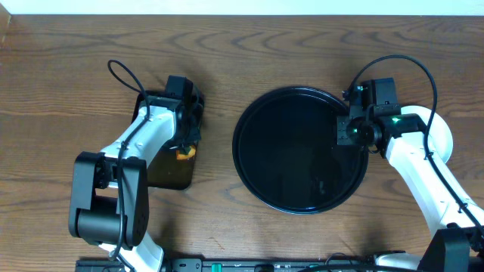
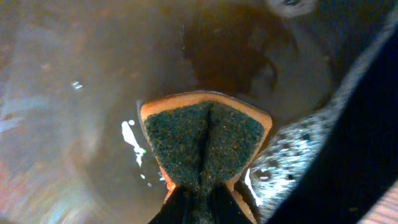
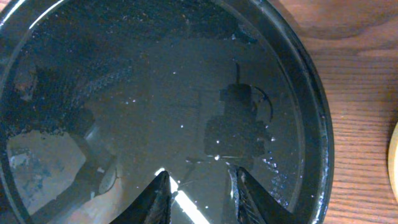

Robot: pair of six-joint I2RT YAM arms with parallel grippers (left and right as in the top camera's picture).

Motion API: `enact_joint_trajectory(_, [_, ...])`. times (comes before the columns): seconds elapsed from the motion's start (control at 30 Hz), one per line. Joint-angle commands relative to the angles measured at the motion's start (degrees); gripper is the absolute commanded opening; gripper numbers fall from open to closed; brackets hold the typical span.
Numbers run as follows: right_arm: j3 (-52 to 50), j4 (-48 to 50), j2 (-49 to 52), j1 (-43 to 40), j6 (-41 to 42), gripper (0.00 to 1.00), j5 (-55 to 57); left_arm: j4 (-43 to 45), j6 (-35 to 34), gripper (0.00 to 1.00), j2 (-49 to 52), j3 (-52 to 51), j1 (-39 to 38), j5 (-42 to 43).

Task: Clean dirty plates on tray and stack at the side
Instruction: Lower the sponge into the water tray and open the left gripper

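The left arm's dark fingers (image 2: 169,214) pinch a sponge (image 2: 205,140) at the bottom of the view, closed tight on it so that it folds down the middle. Its green scouring face points at the camera, edged with orange foam. Under it lies a wet, glossy dark tray (image 2: 74,124) with bright glints of water. A patch of speckled suds (image 2: 298,149) sits just right of the sponge. A sliver of brown worktop (image 2: 387,211) shows in the lower right corner.
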Motion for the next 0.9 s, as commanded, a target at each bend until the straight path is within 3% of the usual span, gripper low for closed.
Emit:
enact_joint_trajectory(0.0, [0.70,-0.07,-0.35,0.70,-0.37,0.32,-0.37,0.61,0.37,0.08,0.31,-0.15,-1.38,4.55])
enact_joint_trajectory(0.43, [0.70,-0.74,-0.35,0.68,-0.35,0.35,-0.22,2.56,0.39,0.08,0.31,-0.13,-7.39,5.44])
enact_joint_trajectory(0.6, [0.70,-2.05,-0.35,0.57,1.81,0.35,5.81,4.74,0.90,0.08,0.31,-0.13,-7.43,9.66])
enact_joint_trajectory(0.87, [0.70,-0.92,-0.24,-5.38,2.19,0.33,8.41,7.04,1.03,0.09,0.24,-0.09,-7.41,10.91])
